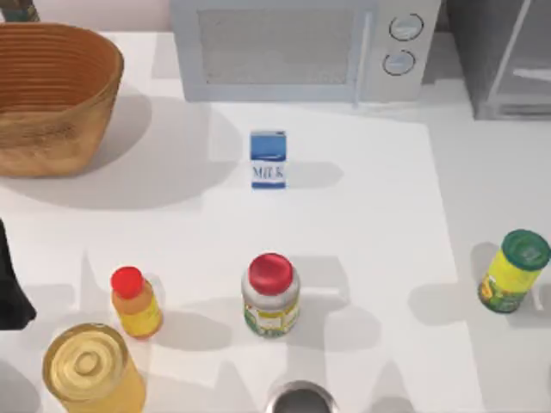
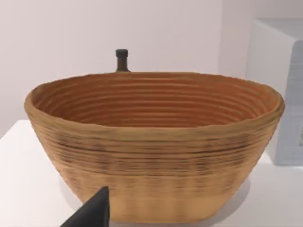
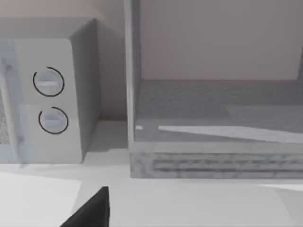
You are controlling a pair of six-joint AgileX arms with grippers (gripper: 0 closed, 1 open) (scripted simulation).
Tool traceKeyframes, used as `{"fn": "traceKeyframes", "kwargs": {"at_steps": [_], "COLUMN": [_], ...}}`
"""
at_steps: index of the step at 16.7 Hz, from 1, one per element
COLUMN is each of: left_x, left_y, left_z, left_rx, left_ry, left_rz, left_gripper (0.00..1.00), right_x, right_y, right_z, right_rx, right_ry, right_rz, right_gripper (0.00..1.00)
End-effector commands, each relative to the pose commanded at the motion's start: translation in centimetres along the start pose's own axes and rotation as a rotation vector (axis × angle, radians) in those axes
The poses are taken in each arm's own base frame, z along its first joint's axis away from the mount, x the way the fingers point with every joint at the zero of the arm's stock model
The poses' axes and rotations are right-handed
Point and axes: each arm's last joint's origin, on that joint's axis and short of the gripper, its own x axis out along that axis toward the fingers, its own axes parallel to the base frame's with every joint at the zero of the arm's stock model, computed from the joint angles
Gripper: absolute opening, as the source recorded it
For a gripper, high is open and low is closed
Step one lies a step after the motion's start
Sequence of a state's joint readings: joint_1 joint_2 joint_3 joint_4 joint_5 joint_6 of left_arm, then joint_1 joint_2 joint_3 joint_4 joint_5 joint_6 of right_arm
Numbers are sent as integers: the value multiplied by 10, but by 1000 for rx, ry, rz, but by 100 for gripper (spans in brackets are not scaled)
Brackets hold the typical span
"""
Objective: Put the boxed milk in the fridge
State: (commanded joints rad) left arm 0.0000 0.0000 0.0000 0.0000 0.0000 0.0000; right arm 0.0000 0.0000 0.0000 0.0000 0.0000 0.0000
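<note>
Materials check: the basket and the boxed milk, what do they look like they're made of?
Basket: woven wicker or rattan by its look, matte tan-brown, with coiled horizontal ridges on wall and inside.
Boxed milk: likely coated paperboard, smooth flat faces and sharp edges, blue top, printed "MILK" on white. Being rendered, both are best guesses.

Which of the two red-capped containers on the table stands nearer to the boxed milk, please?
The wider red-capped jar, directly in front of the boxed milk; the slim red-capped bottle stands farther left.
</note>
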Motion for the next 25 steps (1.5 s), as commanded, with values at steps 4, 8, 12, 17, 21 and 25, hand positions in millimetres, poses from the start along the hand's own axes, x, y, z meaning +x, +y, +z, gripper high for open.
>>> {"fn": "traceKeyframes", "kwargs": {"at_steps": [4,8,12,17,21,25], "left_x": [0,0,0,0,0,0], "left_y": [0,0,0,0,0,0], "left_z": [0,0,0,0,0,0], "left_rx": [0,0,0,0,0,0], "left_ry": [0,0,0,0,0,0], "left_rz": [0,0,0,0,0,0], "left_gripper": [100,100,100,100,100,100], "right_x": [0,6,36,119,169,202], "right_y": [3,19,55,157,252,316], "right_z": [9,55,117,129,78,3], "right_rx": [17,103,205,208,134,63], "right_ry": [-7,-23,20,239,373,446], "right_rz": [20,113,209,225,169,82], "right_gripper": [100,100,100,100,100,100]}}
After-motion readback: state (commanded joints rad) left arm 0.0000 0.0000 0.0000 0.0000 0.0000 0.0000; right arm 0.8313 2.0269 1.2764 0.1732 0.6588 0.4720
